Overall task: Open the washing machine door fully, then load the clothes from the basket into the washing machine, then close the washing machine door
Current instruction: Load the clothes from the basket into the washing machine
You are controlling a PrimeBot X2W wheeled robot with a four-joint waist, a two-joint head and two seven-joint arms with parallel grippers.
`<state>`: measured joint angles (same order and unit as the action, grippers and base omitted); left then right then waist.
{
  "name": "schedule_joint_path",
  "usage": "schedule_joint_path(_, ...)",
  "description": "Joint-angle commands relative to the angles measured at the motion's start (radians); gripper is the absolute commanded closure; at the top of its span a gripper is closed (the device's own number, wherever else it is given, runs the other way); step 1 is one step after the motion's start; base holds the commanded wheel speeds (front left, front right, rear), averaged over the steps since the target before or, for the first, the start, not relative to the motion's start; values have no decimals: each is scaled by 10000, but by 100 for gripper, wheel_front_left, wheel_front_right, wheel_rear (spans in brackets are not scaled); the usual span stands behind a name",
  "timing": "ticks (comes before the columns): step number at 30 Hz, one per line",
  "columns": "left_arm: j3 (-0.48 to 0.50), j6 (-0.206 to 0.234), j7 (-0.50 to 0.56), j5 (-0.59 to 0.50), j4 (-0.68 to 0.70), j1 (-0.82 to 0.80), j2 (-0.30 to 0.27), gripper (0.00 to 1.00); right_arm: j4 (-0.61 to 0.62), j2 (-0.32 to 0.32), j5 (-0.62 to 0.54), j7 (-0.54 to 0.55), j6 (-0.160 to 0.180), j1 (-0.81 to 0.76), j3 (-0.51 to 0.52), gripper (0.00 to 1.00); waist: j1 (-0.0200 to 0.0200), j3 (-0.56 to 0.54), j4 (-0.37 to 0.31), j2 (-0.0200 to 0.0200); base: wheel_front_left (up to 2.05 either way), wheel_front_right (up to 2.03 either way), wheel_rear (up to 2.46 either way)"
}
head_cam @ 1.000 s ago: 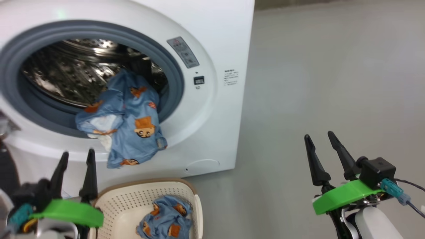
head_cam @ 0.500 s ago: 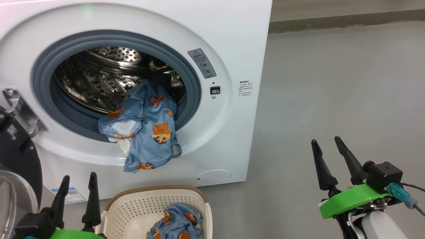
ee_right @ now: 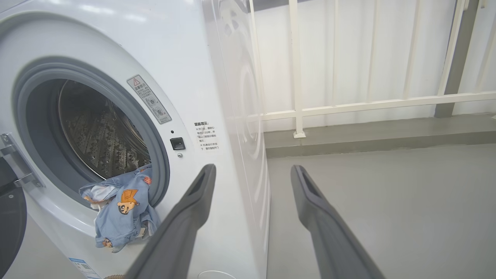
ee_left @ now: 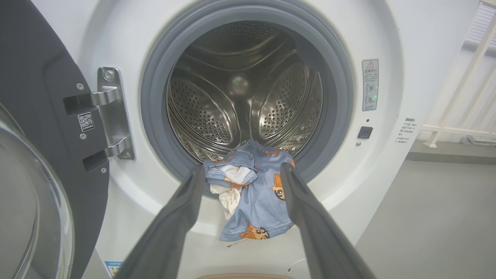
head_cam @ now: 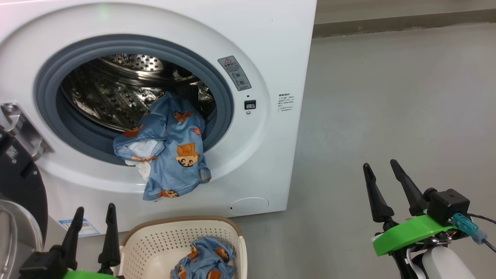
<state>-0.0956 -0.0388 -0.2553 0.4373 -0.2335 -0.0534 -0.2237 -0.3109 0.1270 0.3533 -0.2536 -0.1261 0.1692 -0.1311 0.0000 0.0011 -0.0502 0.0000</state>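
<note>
We record: our view and left pincer shifted; left pincer (head_cam: 95, 209) and right pincer (head_cam: 381, 164) stay spread, empty, lower corners; garment 1 (head_cam: 170, 155) overhangs the washing machine (head_cam: 271, 38) mouth, centre; garment 2 (head_cam: 205, 259) waits in the basket (head_cam: 155, 240), bottom centre; loading unfinished.

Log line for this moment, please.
door: open; garment one: hanging out of washing machine; garment two: in basket; left gripper: open, empty; right gripper: open, empty

Both grippers up, jaws apart, nothing held.
Your left gripper (head_cam: 95, 208) sits low at the left of the head view, fingers pointing up, empty. Your right gripper (head_cam: 380, 164) stands well apart at lower right, fingers spread and leaning slightly left, above its green wrist mount (head_cam: 403, 231) and pale forearm (head_cam: 441, 263).
</note>
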Motion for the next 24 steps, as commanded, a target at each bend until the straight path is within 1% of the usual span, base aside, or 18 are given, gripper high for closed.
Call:
schedule_joint_path(1, 302, 90, -19, 5, 254, -173, -139, 0, 257, 69, 81, -82, -46, 66, -267, 0, 0, 26, -12, 0, 0, 0, 0)
schedule_joint_path(9, 254, 104, 26, 131, 171, -173, -115, 0, 225, 84, 59, -82, -46, 126, -347, 0, 0, 132, -109, 0, 0, 0, 0)
schedule_joint_path(14, 161, -4, 393, 376, -206, -240, -75, 0, 186, 80, 60, -82, -46, 170, -439, 0, 0, 208, -222, 0, 0, 0, 0)
schedule_joint_path(19, 24, -294, 722, 684, -1012, -768, -68, 0, 239, 47, -1, -82, -46, 304, -534, 0, 0, 559, -392, 0, 0, 0, 0)
schedule_joint_path(24, -210, -629, 837, 930, -2419, -1780, -128, 0, 314, -30, -144, -82, -46, 464, -576, 0, 0, 1070, -633, 0, 0, 0, 0)
